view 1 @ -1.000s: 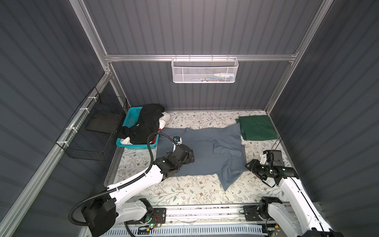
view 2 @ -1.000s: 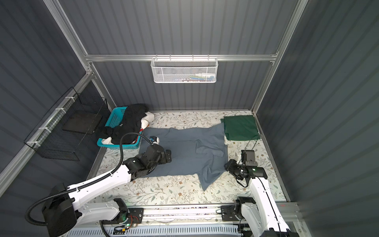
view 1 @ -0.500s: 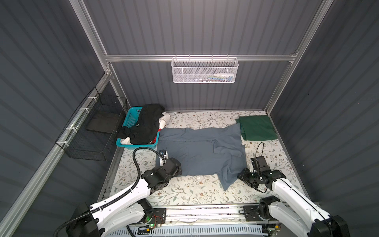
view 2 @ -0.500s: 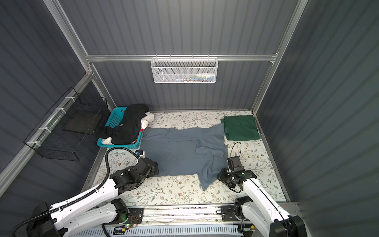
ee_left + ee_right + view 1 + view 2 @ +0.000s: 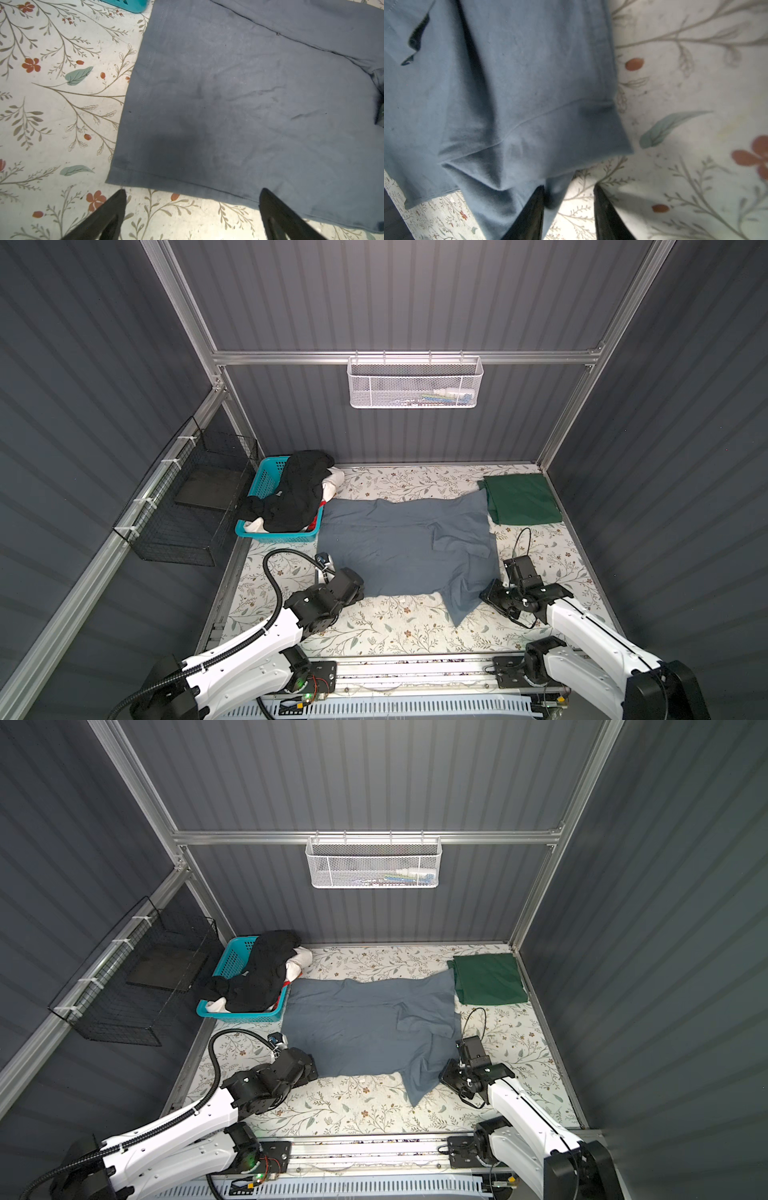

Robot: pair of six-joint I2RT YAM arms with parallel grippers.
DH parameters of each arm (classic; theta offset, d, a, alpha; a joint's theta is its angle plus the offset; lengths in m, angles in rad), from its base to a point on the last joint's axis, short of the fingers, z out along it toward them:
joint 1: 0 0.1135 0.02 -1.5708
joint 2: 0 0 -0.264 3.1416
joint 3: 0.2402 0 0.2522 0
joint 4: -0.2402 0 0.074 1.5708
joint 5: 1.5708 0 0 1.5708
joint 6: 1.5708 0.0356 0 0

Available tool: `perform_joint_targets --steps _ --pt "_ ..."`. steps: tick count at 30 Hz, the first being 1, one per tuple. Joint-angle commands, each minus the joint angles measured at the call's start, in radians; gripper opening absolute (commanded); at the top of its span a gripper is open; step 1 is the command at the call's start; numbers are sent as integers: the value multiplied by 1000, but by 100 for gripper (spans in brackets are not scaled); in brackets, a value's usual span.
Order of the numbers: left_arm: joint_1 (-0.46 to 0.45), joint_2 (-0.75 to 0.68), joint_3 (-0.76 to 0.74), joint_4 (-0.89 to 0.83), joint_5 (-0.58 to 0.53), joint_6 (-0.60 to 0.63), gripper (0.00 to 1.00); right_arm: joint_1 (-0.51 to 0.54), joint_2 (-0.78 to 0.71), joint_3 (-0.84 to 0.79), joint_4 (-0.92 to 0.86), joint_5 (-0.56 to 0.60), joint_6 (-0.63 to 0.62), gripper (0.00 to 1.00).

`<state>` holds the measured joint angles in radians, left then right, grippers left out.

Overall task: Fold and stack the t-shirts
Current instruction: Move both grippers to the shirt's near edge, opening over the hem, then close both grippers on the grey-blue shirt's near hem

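Left wrist view gave me the clearest look at the left gripper (image 5: pixel 193 195). Its jaws stood spread wide with nothing between them but table and hem. One finger was over the bare floral table cover (image 5: pixel 52 104), just off the near corner of the slate blue-grey t-shirt (image 5: pixel 239 104), and the other was at the shirt's near hem.

From the right wrist view, the right gripper (image 5: pixel 569 199) had its jaws partly apart. A fold of the same shirt's edge lay between them against one finger. The other finger stood clear of the cloth, with table showing in the gap, so nothing was clamped.

In both top views the blue-grey shirt (image 5: pixel 399 547) (image 5: pixel 365 1027) lay spread across the middle of the table. One flap trailed toward the front, just beside the right gripper (image 5: pixel 488 599), and the left gripper (image 5: pixel 353 591) sat at the near left corner.

The dark green t-shirt (image 5: pixel 521 499) lay folded in the far right corner, meeting the blue-grey shirt's far corner. At the far left stood the turquoise basket (image 5: pixel 266 477), just beside the spread shirt. A black t-shirt (image 5: pixel 299 489) was heaped over its rim, with a white t-shirt (image 5: pixel 334 485) and a sliver of red cloth (image 5: pixel 314 522) peeping from under it.
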<state>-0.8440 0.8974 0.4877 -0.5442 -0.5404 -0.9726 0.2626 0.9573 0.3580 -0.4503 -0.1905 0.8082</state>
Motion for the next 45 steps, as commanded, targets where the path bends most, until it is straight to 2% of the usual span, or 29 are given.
perform_joint_targets --steps 1,7,15,21,30,39,43,45 --pt "-6 -35 -25 -55 -18 -40 100 11 20 -11 -8 22 8 40" --pt "-7 -44 -54 -82 -34 -82 99 20 11 -6 -33 43 12 38" --pt "4 63 -82 -40 -32 -124 99 21 -2 -7 -44 68 7 31" --pt "39 87 -104 -2 -8 -106 95 21 9 -1 -37 79 -8 22" --pt "131 97 -112 18 31 -73 89 23 25 10 -39 106 -20 13" --pt "157 186 -83 58 34 -50 75 23 26 22 -28 86 -27 2" --pt "172 220 -54 57 -2 -10 70 22 20 37 -39 80 -36 0" --pt "183 241 -45 73 -8 7 63 22 17 42 -46 76 -41 0"
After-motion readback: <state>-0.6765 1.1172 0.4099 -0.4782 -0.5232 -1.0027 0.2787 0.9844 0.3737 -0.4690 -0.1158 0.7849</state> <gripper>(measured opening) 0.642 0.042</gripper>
